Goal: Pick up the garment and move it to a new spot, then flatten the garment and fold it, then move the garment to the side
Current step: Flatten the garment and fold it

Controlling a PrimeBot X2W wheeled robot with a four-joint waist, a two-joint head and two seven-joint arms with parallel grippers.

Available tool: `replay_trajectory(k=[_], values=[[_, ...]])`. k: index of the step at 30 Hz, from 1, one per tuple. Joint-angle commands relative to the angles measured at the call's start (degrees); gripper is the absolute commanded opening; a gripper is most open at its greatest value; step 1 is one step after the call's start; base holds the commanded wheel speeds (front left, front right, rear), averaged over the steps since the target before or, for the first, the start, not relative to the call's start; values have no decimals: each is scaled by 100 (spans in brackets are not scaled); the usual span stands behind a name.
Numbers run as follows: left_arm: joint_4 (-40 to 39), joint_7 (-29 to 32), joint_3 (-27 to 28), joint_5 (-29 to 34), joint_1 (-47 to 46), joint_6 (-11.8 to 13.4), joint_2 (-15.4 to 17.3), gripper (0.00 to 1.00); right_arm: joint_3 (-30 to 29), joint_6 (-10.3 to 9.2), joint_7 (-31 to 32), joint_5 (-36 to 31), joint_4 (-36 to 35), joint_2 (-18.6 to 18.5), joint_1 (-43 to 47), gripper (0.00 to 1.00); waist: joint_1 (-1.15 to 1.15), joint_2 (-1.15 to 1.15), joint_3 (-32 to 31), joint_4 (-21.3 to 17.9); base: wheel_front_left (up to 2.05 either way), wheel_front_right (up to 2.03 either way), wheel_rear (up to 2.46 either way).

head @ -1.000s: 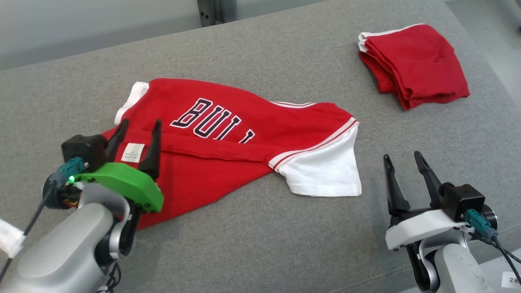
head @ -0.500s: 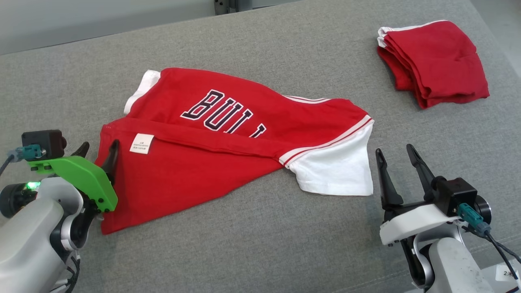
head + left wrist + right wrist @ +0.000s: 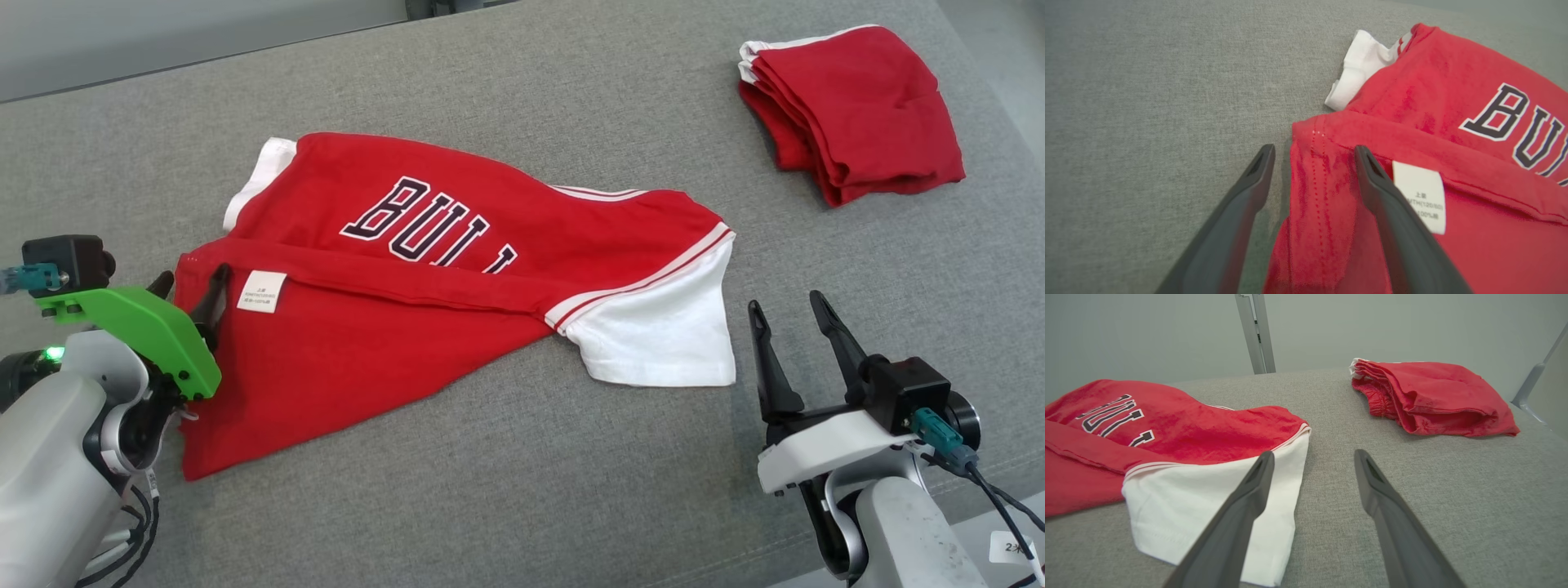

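Note:
The garment [image 3: 457, 286] is a red T-shirt with white sleeves and dark "BULL" lettering, lying partly folded over itself on the grey cushion [image 3: 531, 490]. A white label [image 3: 261, 291] shows on the turned-over hem. My left gripper [image 3: 190, 286] stands open at the shirt's left corner; in the left wrist view the left gripper [image 3: 1314, 153] straddles the hem edge [image 3: 1310, 171], one finger over the cloth, one over the cushion. My right gripper [image 3: 784, 306] stands open just right of the white sleeve [image 3: 661, 343], holding nothing. In the right wrist view the right gripper [image 3: 1312, 455] points past the sleeve [image 3: 1208, 506].
A second red garment [image 3: 849, 106], folded, lies at the far right of the cushion; the right wrist view shows this folded garment [image 3: 1433, 396] too. A metal post [image 3: 1255, 332] rises behind the cushion. Bare grey fabric spreads in front of and behind the shirt.
My left gripper has drawn back from over the labelled hem to the shirt's left corner. The head camera has shifted slightly. The right gripper has barely moved.

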Motion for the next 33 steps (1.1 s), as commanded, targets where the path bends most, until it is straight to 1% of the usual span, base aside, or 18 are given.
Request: replay_trajectory(k=[1, 4, 5, 6, 7, 10, 11, 13, 14, 16, 17, 18, 20, 21, 24, 29, 33], values=[[35, 27, 8, -78, -95, -61, -53, 100, 6, -2, -18, 35, 14, -12, -77, 100, 0, 0, 8, -11, 0, 0, 0], [108, 42, -1, -72, -136, -125, -76, 100, 7, -2, -18, 36, 20, -11, -86, 100, 0, 0, 21, -24, 0, 0, 0], [132, 35, -7, -62, -147, -146, -93, 91, 5, -2, -18, 39, 22, -11, -85, 100, 0, 0, 22, -27, 0, 0, 0], [153, 31, -13, -53, -161, -164, -111, 50, 4, -2, -18, 42, 24, -11, -82, 100, 0, 0, 23, -30, 0, 0, 0], [172, 10, -14, -40, -176, -174, -119, 44, 1, -2, -18, 38, 27, -11, -77, 100, 0, 0, 23, -31, 0, 0, 0], [218, -40, -27, 9, -201, -198, -126, 44, -2, -2, -18, 48, 34, -11, -63, 100, 0, 0, 21, -30, 0, 0, 0], [224, -51, -30, 18, -209, -207, -133, 39, -5, -2, -18, 54, 34, -11, -57, 100, 0, 0, 19, -29, 0, 0, 0], [225, -77, -38, 53, -227, -214, -142, 25, -14, -2, -18, 62, 32, -11, -47, 100, 0, 0, 18, -22, 0, 0, 0], [227, -94, -43, 66, -228, -214, -149, 23, -21, -2, -18, 64, 31, -11, -43, 100, 0, 0, 17, -14, 0, 0, 0], [216, -138, -47, 94, -232, -231, -156, 26, -25, -2, -18, 71, 36, -11, -42, 100, 0, 0, 15, 2, 0, 0, 0], [210, -150, -51, 109, -234, -231, -165, 24, -23, -2, -18, 73, 40, -11, -45, 100, 0, 0, 11, 11, 0, 0, 0], [198, -161, -57, 122, -241, -236, -173, 20, -20, -2, -18, 75, 44, -11, -48, 100, 0, 0, 5, 19, 0, 0, 0], [157, -202, -58, 153, -263, -249, -173, 4, -26, -2, -18, 77, 48, -11, -53, 100, 0, 0, -9, 36, 0, 0, 0], [134, -216, -53, 160, -273, -249, -170, 0, -34, -2, -18, 77, 48, -11, -51, 100, 0, 0, -18, 47, 0, 0, 0], [26, -273, -48, 218, -305, -237, -134, 0, -55, -2, -18, 67, 63, -11, -33, 100, 0, 0, -57, 83, 0, 0, 0], [-220, -417, -38, 388, -395, -142, -11, 0, -77, -2, -18, 57, 87, -12, 20, 100, 0, 0, -161, 147, 0, 0, 0], [-802, -630, -71, 543, -235, 11, 110, 0, -132, -2, -18, 58, 100, -13, 133, 100, 0, 0, -324, 222, 0, 0, 0]])
